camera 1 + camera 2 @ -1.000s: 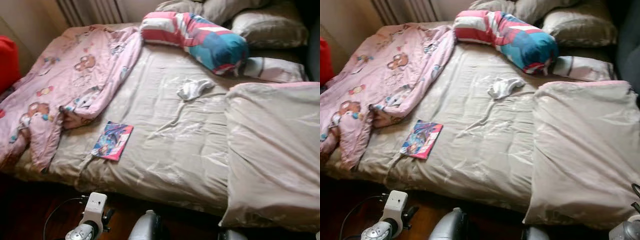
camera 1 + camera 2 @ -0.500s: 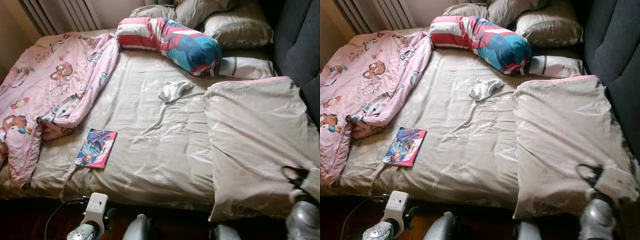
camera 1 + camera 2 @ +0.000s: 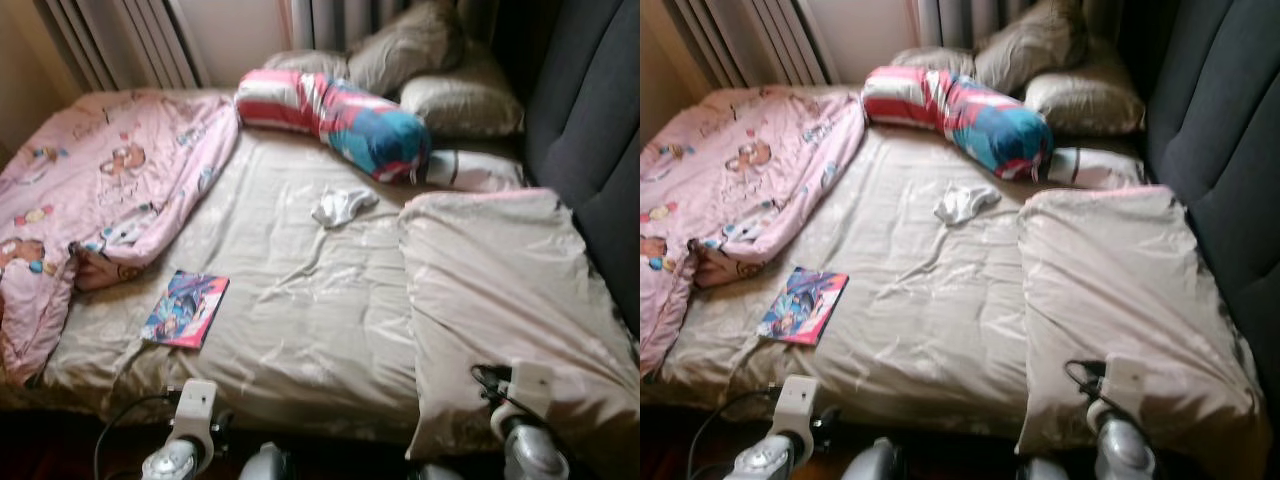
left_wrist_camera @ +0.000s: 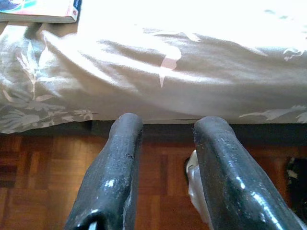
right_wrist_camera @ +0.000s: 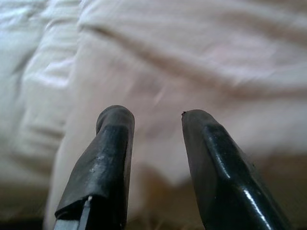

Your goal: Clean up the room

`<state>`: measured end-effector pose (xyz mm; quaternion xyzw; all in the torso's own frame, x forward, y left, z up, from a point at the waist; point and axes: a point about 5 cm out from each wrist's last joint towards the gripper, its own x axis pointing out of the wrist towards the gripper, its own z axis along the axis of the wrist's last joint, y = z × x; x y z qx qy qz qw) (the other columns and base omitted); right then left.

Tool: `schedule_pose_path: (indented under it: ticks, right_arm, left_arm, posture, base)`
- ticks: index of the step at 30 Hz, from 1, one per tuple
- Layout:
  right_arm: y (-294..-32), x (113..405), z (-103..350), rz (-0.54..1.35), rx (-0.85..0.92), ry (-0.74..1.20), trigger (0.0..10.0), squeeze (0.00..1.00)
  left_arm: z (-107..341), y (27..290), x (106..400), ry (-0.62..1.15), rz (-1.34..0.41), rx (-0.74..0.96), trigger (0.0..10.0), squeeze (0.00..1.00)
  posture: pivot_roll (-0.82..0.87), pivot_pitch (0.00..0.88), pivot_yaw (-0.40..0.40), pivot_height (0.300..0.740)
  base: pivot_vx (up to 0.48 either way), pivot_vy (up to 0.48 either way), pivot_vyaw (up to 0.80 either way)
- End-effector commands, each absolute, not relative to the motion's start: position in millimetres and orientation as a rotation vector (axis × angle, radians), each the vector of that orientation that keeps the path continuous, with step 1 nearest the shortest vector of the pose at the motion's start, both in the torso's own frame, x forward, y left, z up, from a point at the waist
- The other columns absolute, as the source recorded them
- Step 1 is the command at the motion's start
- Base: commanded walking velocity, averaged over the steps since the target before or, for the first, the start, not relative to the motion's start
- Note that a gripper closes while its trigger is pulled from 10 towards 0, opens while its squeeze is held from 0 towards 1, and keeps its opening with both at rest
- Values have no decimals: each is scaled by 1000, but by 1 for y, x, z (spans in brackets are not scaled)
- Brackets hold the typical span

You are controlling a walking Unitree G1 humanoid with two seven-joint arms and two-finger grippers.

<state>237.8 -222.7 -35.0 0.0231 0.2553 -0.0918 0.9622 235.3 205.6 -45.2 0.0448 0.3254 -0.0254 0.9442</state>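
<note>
Fingers first: the right gripper (image 5: 153, 124) has its two black fingers parted with nothing between them, poised just over the near edge of the folded beige satin duvet (image 3: 500, 310). Left gripper (image 4: 168, 139) is likewise spread and empty, low over the brown parquet floor (image 4: 38, 191) at the foot of the beige-sheeted bed (image 3: 300, 300). Out from that duvet: the small crumpled white cloth (image 3: 342, 206) lies to its left and farther up the bed, the colourful thin comic book (image 3: 186, 309) well left, near the bed's front edge, long axis running away from the robot. Beyond lie a pink cartoon-print blanket (image 3: 110, 190) and a red, white and blue bolster (image 3: 335, 115). Likely the duvet goes first; the right arm is nearer.
</note>
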Motion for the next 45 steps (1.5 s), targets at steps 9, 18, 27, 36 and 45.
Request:
schedule_pose_path:
  ticks: [9,18,27,36,45]
  right_arm:
    - [-202,217,-59,-102,39,711,10000,0]
    - [-195,183,-81,-129,86,862,10000,0]
    - [-183,171,-88,-94,81,911,10000,0]
    - [-187,174,-86,-81,19,899,10000,0]
    - [-182,174,-87,-105,90,892,10000,0]
  left_arm:
    - [-49,215,230,718,10,59,10000,0]
    - [-59,213,218,779,58,10,10000,0]
    - [-64,209,211,811,74,-20,10000,0]
    - [-67,213,205,834,95,-28,10000,0]
    - [-68,217,201,847,97,-26,10000,0]
  posture:
    - [-76,0,56,736]
    - [-70,0,37,740]
    - [-72,0,35,740]
    - [-75,14,38,740]
    - [-72,27,46,740]
  base:
    - [0,0,0]
    - [0,0,0]
    - [0,0,0]
    - [0,127,165]
    - [0,357,267]
